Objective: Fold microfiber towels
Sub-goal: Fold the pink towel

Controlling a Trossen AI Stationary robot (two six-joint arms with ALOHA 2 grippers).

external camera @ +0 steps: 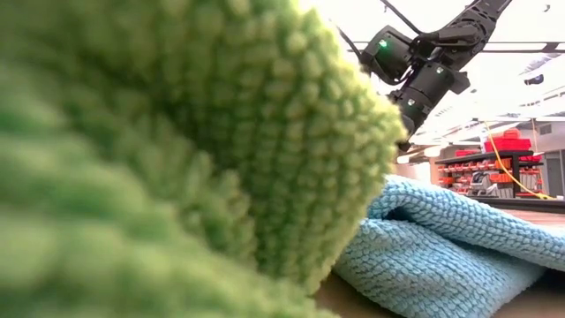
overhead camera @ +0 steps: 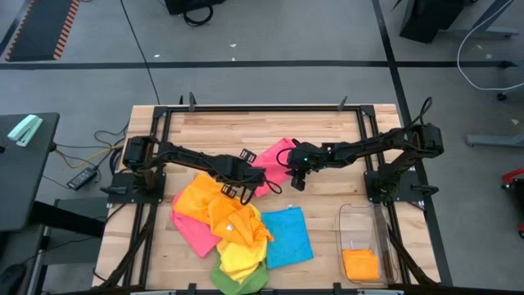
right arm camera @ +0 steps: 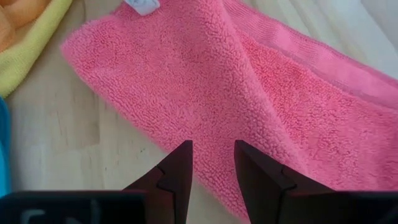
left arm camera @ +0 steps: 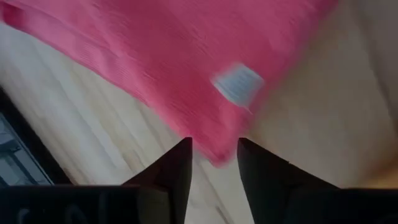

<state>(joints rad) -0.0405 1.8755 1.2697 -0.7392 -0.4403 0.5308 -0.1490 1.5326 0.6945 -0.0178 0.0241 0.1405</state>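
Near the middle of the wooden butcher-block table (overhead camera: 327, 131) lies the pink fluffy microfiber towel (overhead camera: 277, 157) that I am working on now, partly doubled over itself; my left gripper (overhead camera: 246, 184) hovers at its lower corner and my right gripper (overhead camera: 296, 179) just beside its other edge. From the left wrist camera I see the left fingers (left arm camera: 177, 168) parted with a narrow gap, and the pink corner with a small white label (left arm camera: 238, 84) hangs just ahead of them, not pinched; the right fingers (right arm camera: 176, 169) are also a little apart, with pink pile (right arm camera: 205, 93) showing through the gap, and I see nothing gripped there.

I judge this cloth very light, soft and limp; it will sag and drape as soon as it is lifted, and the loose pile should give the pads good friction, so slipping is not my worry. I would take it at two corners of one hemmed edge, one gripper on each, pinching only a single layer; a grip in the middle would only bunch it.

Beside it waits the heap of orange, yellow, green, pink and blue microfiber cloths (overhead camera: 233, 233); one folded orange cloth (overhead camera: 361, 264) lies already in the clear rectangular plastic bin (overhead camera: 348, 215).
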